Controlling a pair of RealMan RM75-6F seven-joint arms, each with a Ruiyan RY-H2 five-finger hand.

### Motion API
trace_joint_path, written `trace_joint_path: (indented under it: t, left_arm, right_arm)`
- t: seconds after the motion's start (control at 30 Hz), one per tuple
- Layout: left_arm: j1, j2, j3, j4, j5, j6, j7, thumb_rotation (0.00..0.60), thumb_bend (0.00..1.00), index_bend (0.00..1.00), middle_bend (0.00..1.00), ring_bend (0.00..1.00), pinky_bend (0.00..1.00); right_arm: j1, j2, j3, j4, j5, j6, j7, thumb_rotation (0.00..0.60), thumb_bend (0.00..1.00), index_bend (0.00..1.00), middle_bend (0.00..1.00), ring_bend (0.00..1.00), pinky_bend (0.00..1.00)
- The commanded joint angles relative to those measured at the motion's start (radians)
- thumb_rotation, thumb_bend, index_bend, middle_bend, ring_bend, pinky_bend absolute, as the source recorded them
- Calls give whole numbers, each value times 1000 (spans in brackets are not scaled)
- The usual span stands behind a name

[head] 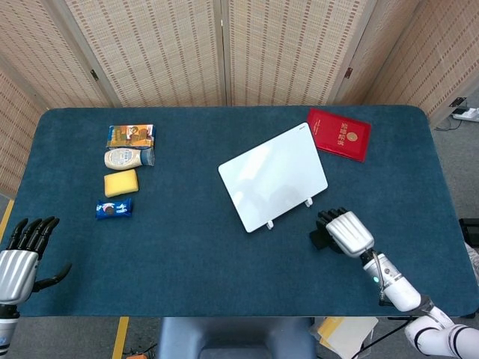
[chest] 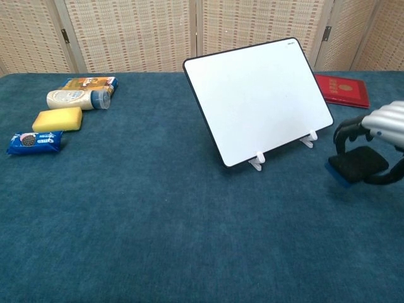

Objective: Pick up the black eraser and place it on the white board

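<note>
The black eraser [chest: 356,162] with a blue underside is held in my right hand [chest: 377,136], fingers curled over its far edge and thumb hooked under its near side. It looks tilted and slightly off the cloth. In the head view my right hand [head: 346,232] covers most of the eraser [head: 319,239], just right of and in front of the white board [head: 275,176]. The white board [chest: 259,98] leans back on small white feet. My left hand [head: 19,262] hovers at the table's near left corner, fingers spread, holding nothing.
A red booklet [head: 340,134] lies behind the board on the right. At the far left sit a snack box [head: 131,134], a lying bottle [head: 127,158], a yellow sponge [head: 120,182] and a blue cookie pack [head: 114,209].
</note>
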Motion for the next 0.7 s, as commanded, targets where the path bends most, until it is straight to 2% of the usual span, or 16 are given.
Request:
trace_joint_path:
  t: [0.03, 0.27, 0.7]
  left_arm:
    - [3, -4, -3, -4, 0, 9, 10, 495, 290, 0, 121, 123, 70]
    - [2, -1, 5, -15, 9, 5, 7, 500, 290, 0, 113, 123, 68]
    - [-13, 20, 17, -27, -4, -50, -30, 506, 291, 0, 113, 123, 64]
  right_arm:
    - [-32, 9, 64, -4, 10, 140, 42, 600, 231, 599, 331, 328, 388]
    - [17, -125, 135, 134, -8, 230, -64, 600, 231, 600, 332, 327, 388]
    - [185, -364, 198, 415, 31, 145, -68, 600, 230, 600, 332, 315, 388]
